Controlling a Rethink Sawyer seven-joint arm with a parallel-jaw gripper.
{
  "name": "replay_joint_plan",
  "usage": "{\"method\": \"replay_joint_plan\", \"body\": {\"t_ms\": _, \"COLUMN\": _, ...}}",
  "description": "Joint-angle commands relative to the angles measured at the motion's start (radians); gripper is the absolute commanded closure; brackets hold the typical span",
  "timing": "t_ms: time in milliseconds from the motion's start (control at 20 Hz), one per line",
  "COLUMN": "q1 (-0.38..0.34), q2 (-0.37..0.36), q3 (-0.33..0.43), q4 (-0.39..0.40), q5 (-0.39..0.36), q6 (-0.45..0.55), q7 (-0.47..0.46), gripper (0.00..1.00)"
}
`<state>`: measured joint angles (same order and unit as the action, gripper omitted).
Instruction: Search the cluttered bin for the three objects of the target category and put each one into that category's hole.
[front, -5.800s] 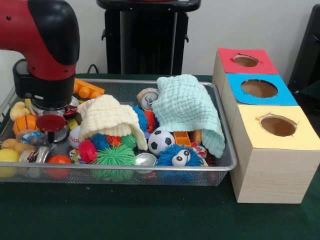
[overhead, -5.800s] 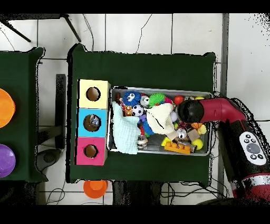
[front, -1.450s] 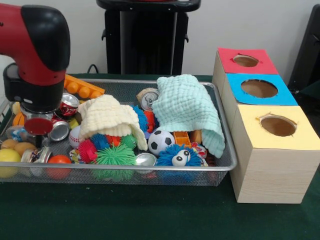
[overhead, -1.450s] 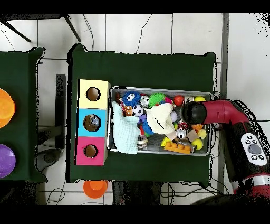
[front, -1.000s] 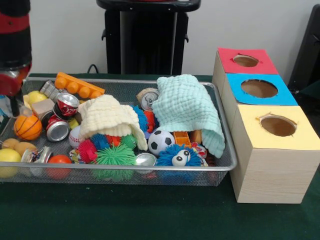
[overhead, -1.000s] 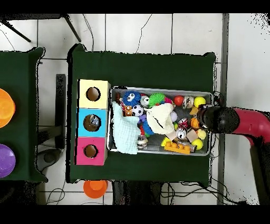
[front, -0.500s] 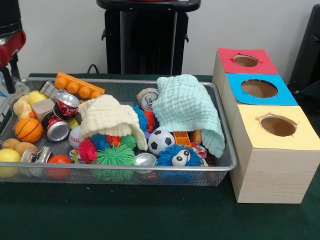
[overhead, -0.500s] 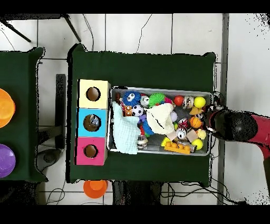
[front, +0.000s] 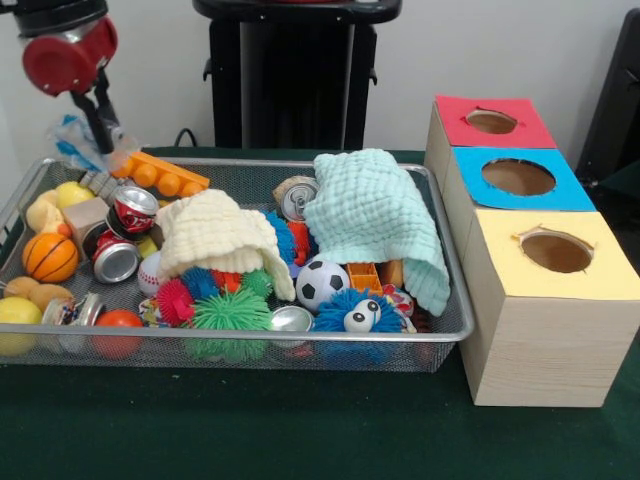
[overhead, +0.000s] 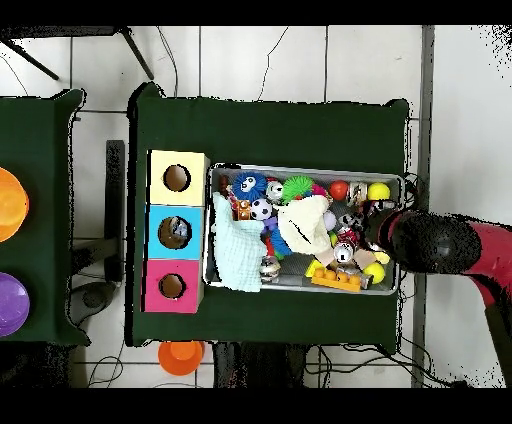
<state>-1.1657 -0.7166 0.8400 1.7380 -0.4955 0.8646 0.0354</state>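
My gripper hangs above the far left corner of the wire bin, below a red disc on the wrist. Its fingers are shut on a crumpled clear plastic piece with blue marks, held clear of the bin. In the overhead view the red and black arm covers the bin's right end and hides the gripper. Beside the bin stand three boxes with holes: red, blue, yellow.
The bin holds a red can, a silver can, a basketball, a soccer ball, spiky balls, an orange brick, a yellow cloth and a mint cloth draped over other things.
The arm rose from among the objects at the bin's left end, swung off to the side, and now holds the crumpled plastic piece above the bin's far left corner.
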Motion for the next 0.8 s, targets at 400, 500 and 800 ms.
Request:
{"method": "replay_joint_plan", "body": {"t_ms": 400, "q1": -0.068, "q2": -0.153, "q3": 0.304, "q4": 0.265, "q5": 0.236, "q6": 0.049, "q7": 0.051, "gripper": 1.0}}
{"method": "replay_joint_plan", "body": {"t_ms": 500, "q1": -0.066, "q2": -0.15, "q3": 0.332, "q4": 0.278, "q5": 0.263, "q6": 0.022, "q7": 0.083, "gripper": 1.0}}
{"method": "replay_joint_plan", "body": {"t_ms": 800, "q1": -0.043, "q2": -0.128, "q3": 0.385, "q4": 0.325, "q5": 0.303, "q6": -0.103, "q7": 0.175, "gripper": 1.0}}
